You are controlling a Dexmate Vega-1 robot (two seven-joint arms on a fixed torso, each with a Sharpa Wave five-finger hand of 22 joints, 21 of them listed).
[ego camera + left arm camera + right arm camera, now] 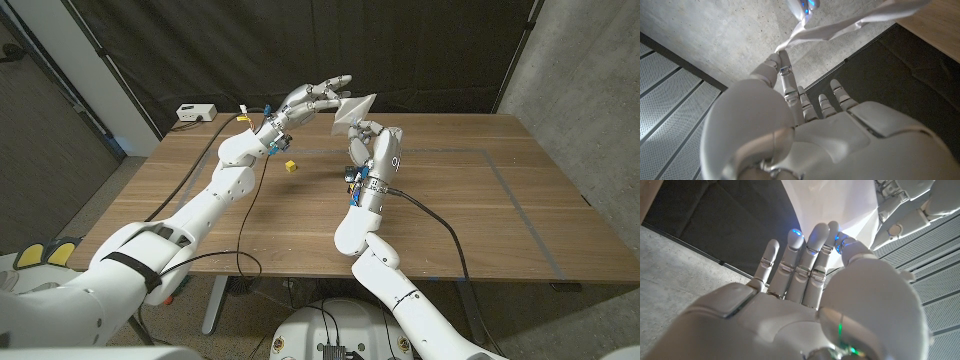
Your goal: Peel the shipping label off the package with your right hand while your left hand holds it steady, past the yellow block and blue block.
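Head view: a white package [353,107] is held up in the air above the far side of the wooden tabletop [480,200]. It is seen as a thin, flat, pale shape, tilted, with one corner pointing down. The left robot hand [312,98] is raised at the package's left edge, and its fingers are stretched toward that edge. In the left wrist view, the package [850,22] is seen as a crinkled white sheet, and a corner of it is pinched between the thumb and a finger of the left robot hand [790,100]; the other fingers are held straight and apart.

The right robot hand [372,145] is raised just under the package, with its fingers pointing up at it. In the right wrist view, the fingertips [818,230] of the right robot hand [805,275] are pressed close to the white face of the package [832,200], and small blue lights are seen on them. Whether anything is gripped by this hand cannot be told. The shipping label cannot be picked out on the white surface.

A small yellow block [290,166] is seen on the tabletop, below the left arm. A white box [195,112] with a cable is seen at the far left corner of the tabletop.
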